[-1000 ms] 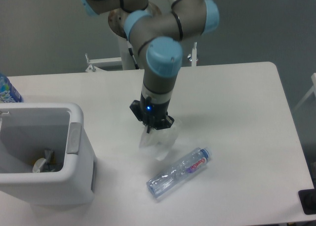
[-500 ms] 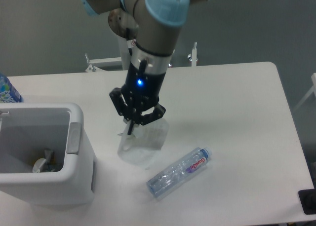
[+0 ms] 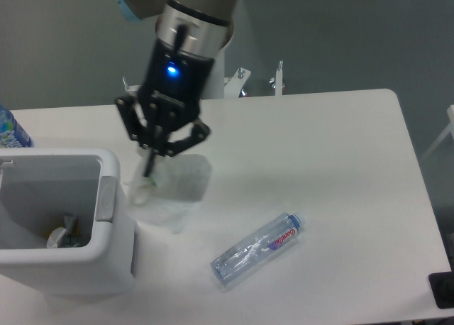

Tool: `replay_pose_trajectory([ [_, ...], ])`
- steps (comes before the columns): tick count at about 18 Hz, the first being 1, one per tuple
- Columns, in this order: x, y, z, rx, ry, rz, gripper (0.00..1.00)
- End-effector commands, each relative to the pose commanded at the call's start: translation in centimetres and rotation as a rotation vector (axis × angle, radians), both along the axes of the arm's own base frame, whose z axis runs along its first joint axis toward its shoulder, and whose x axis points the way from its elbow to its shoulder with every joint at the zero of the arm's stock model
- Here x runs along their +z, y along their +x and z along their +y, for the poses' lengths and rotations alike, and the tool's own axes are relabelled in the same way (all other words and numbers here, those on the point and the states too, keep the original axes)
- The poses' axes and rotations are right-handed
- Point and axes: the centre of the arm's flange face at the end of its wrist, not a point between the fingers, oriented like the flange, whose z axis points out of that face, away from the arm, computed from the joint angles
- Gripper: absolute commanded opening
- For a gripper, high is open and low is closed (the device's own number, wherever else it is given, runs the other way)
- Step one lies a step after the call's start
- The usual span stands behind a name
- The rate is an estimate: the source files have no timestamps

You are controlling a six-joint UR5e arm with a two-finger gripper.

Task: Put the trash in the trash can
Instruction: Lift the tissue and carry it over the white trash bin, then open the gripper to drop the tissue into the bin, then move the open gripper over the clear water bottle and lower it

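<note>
While the fingers (image 3: 150, 170) pinch the crumpled wrapper (image 3: 170, 194) by its top edge, it hangs translucent and whitish, just at three o'clock of the trash can (image 3: 106, 261). It looks light, limp and slippery. The water bottle (image 3: 257, 249) lies on the worktop (image 3: 340, 162) at five o'clock.

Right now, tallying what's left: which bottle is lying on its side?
The clear bottle with red lettering, flat on the table; the blue-green-labelled bottle stands at the left edge.

One fixed camera, high front, overlooking table (image 3: 340, 140), perhaps angled
</note>
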Motion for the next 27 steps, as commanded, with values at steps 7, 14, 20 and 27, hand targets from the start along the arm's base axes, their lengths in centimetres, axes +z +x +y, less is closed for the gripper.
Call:
replay_pose_trajectory([
  [7, -1.2, 4.8, 2.7, -0.077, 0.039, 0.015, 0.99],
  [14, -2.4, 4.2, 3.6, -0.073, 0.029, 0.012, 1.00],
  [20, -3.5, -8.3, -0.1, 0.117, 0.035, 0.038, 1.00],
  [27, -10.3, -19.3, -2.5, 0.121, -0.024, 0.101, 1.00],
])
